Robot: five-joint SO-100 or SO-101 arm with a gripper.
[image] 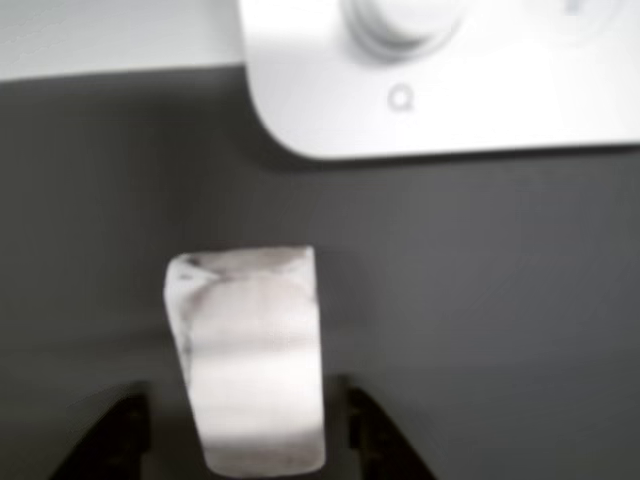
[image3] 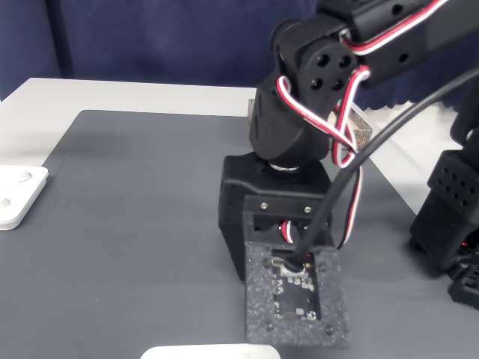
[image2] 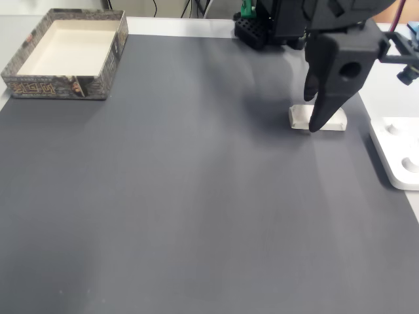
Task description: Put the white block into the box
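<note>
Reaching down from the 1 o'clock corner in a fixed view, black gripper [image2: 319, 124] pointing toward 6 o'clock. In the other view, dark fingers [image: 375, 430] parted at 6 o'clock, one on each side of the white block [image: 255, 360].

dark grey mat [image2: 183, 196], box [image2: 65, 52] far corner, white block [image2: 298, 116], white button panel [image2: 399, 157] at edge

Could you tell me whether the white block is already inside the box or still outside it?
Outside. The white block lies on the grey mat under the gripper, far from the box, whose cream inside is bare.
</note>
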